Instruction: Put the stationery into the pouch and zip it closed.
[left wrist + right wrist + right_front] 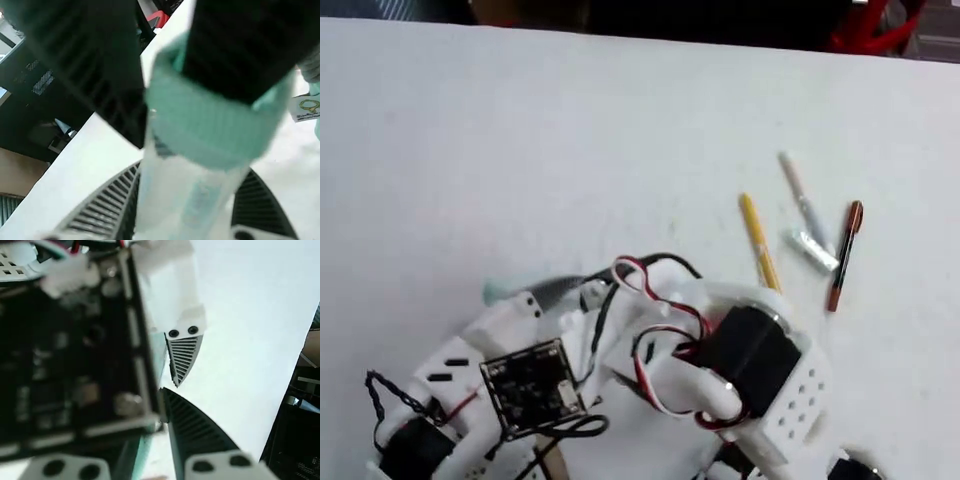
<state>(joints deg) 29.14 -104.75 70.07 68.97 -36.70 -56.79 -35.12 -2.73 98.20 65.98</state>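
Grasping the pouch (pixel 200 125) between both fingers (pixel 107 207) of the left gripper (pixel 192 172), teal rim and clear body filling the gap, low under the two arms. Cannot tell the right gripper's (pixel 165 392) state. Lying well apart on the table (pixel 520 130): yellow pen (pixel 758 240), grey pen (pixel 805 208), brown pen (pixel 845 255), and a silvery stick (pixel 810 250) just beside the grey pen.

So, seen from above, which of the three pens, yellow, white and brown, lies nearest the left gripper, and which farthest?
In the high view, from the left gripper, shut on the teal pouch:
1. Yellow pen, nearest, to its right.
2. White pen, farther right and farther back.
3. Brown pen, farthest right.
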